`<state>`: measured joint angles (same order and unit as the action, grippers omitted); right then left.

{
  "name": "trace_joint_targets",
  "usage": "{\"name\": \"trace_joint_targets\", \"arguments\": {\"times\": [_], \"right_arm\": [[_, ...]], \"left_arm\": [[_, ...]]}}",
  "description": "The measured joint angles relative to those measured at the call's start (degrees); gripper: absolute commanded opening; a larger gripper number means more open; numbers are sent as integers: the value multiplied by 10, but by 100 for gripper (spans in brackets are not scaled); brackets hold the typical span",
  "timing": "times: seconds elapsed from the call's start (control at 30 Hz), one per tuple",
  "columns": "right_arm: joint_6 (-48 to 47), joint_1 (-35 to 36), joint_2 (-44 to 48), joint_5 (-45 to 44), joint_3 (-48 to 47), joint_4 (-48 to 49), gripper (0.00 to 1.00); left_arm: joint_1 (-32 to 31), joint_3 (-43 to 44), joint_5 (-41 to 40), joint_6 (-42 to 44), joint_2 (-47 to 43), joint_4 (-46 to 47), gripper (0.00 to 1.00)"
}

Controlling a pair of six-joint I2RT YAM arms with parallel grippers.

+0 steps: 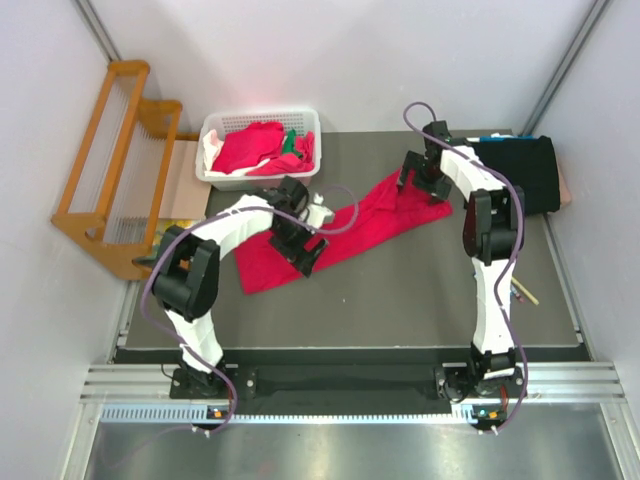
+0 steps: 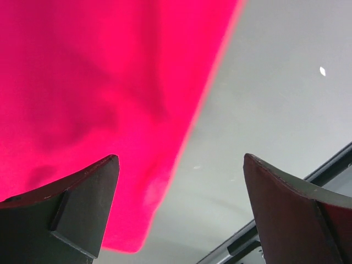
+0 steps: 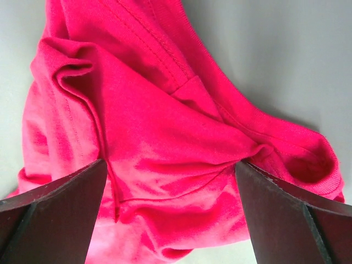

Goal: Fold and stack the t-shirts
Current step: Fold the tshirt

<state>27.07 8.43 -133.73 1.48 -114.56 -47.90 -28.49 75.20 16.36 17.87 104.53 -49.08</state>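
- Crimson t-shirt [image 1: 380, 215] lies stretched diagonally on dark table [image 1: 400, 300].
- Left gripper [image 2: 181, 159]: jaws wide, empty, over shirt's lower edge.
- Right gripper [image 3: 170, 162]: jaws wide, empty, above bunched end.
- Black t-shirt [image 1: 520, 170] at far right corner.

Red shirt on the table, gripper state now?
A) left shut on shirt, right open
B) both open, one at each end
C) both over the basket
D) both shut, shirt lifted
B: left gripper and right gripper both stand open over opposite ends of the shirt.
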Motion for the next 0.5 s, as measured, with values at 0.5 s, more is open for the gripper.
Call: {"name": "trace_joint_targets", "arguments": {"times": [0.5], "right_arm": [[-15, 5, 56, 24, 76, 66, 100]], "left_arm": [[159, -42, -38, 10, -49, 51, 99]]}}
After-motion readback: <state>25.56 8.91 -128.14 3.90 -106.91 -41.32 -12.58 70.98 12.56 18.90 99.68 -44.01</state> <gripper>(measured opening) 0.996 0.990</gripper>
